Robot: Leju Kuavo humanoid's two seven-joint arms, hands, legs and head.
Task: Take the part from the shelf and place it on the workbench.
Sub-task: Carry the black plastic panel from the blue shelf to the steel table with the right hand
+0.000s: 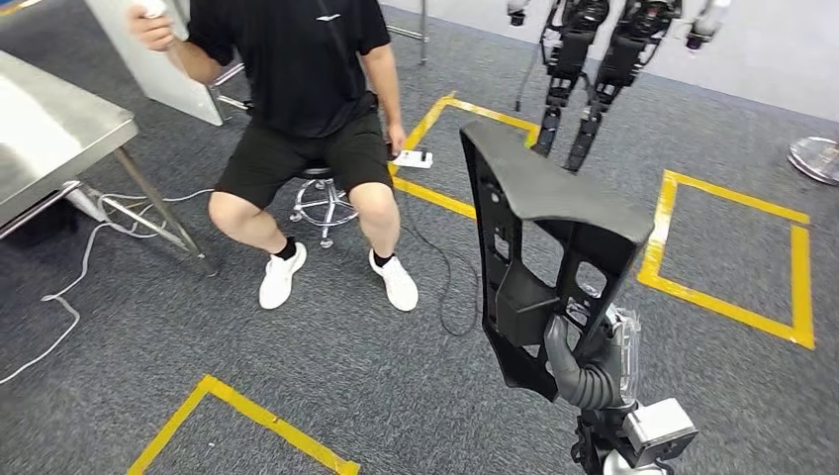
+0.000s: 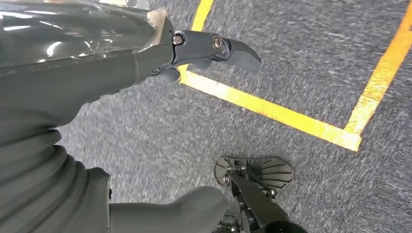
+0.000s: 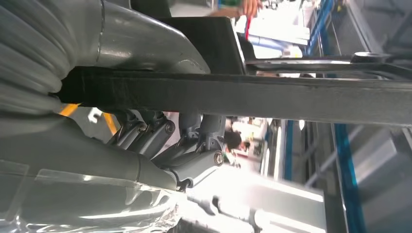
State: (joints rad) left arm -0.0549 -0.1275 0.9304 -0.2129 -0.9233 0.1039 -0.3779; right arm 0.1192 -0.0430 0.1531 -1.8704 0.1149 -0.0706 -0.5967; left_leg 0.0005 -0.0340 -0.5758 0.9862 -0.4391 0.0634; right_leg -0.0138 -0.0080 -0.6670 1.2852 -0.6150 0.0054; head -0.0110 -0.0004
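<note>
We hold the part [image 1: 539, 247] upright in our right hand [image 1: 584, 361], fingers wrapped round its lower frame — so the pick from the shelf looks done. Our left hand [image 2: 97, 63] hangs over the carpet, fingers apart, holding nothing. Farther off, past a seated person [image 1: 302, 109], a steel table [image 1: 45, 139] stands at the left — possibly the workbench, so carrying and placing remain.

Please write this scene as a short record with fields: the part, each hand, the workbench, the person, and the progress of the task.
part: black plastic part, held upright above the carpet
right hand: right hand grips the part's lower end
left hand: left hand holds nothing, fingers extended over the carpet
workbench: metal table at the left, nothing visible on it
person: seated on a stool beside the table
task state: part picked, not yet placed
</note>
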